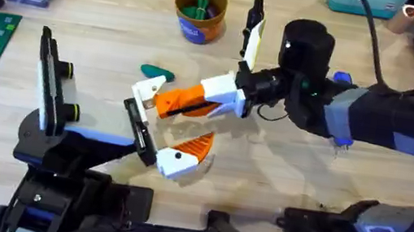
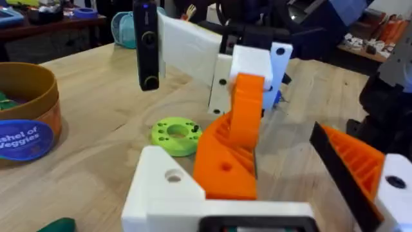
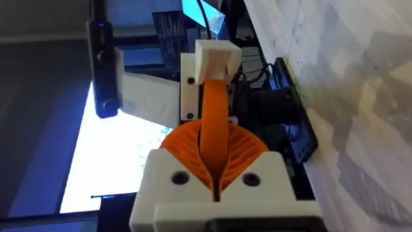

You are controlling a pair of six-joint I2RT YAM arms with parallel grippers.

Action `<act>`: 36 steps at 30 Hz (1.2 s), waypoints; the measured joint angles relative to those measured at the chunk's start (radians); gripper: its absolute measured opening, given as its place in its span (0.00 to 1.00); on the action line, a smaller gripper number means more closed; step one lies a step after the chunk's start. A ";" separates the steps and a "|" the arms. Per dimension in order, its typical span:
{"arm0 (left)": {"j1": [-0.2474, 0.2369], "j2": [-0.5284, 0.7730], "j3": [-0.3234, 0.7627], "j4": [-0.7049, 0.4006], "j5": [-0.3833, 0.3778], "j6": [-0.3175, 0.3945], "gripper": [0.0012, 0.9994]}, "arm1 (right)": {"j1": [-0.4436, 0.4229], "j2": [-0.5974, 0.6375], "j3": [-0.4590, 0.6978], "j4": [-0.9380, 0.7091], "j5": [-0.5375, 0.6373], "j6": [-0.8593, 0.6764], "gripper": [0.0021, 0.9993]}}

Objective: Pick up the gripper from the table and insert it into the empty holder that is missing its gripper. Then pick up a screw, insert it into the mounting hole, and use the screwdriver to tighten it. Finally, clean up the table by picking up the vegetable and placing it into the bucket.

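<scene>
From overhead, the bucket (image 1: 199,12) is holding green pieces. The right gripper (image 1: 184,103) is clamping the gripper (image 1: 151,91) just beside the holder (image 1: 139,132).

In the left wrist view, the left gripper (image 2: 283,193) is gaping wide; the bucket's (image 2: 29,116) label is cut off.

In the right wrist view, ribbed fingers (image 3: 187,151) are pinching the orange tip.

Wooden table (image 1: 109,52) (bucket (image 1: 200,12), green disc (image 2: 176,135))

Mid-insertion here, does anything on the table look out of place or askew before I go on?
One stray: the green vegetable lies loose on the table, outside the bucket, which already holds green items. The right gripper grips the finger piece roughly level, close to the holder. Nothing looks spilled or damaged.
</scene>
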 joint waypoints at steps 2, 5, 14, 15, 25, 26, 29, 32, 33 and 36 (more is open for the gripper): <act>0.000 0.000 0.000 0.004 0.000 0.002 0.99 | 0.000 0.000 0.003 0.025 0.002 0.017 0.01; 0.000 0.000 0.000 0.005 0.000 0.003 0.99 | 0.000 0.000 0.003 0.026 0.005 0.033 0.01; 0.000 0.000 0.000 0.005 0.000 0.003 0.99 | 0.000 0.000 0.003 0.027 0.008 0.047 0.01; 0.000 0.000 0.000 0.005 0.000 0.003 0.99 | 0.000 0.000 0.003 0.026 0.010 0.047 0.01; 0.000 0.000 0.000 0.001 -0.008 0.003 0.99 | 0.003 0.000 0.003 0.025 0.052 0.042 0.01; 0.000 0.000 0.000 0.001 -0.009 0.003 0.99 | 0.003 0.000 0.003 0.025 0.055 0.041 0.01; 0.000 0.000 0.000 0.001 -0.013 0.002 0.99 | 0.005 0.000 0.003 0.026 0.059 0.035 0.01; 0.000 0.000 0.000 0.001 -0.022 -0.001 0.99 | 0.005 0.016 0.005 0.033 0.058 0.028 0.01; 0.001 0.000 0.000 0.001 -0.025 -0.004 0.99 | 0.005 0.024 0.007 0.036 0.055 0.026 0.01; 0.005 0.000 0.000 0.001 -0.027 -0.010 0.99 | 0.005 0.039 0.015 0.042 0.048 0.021 0.01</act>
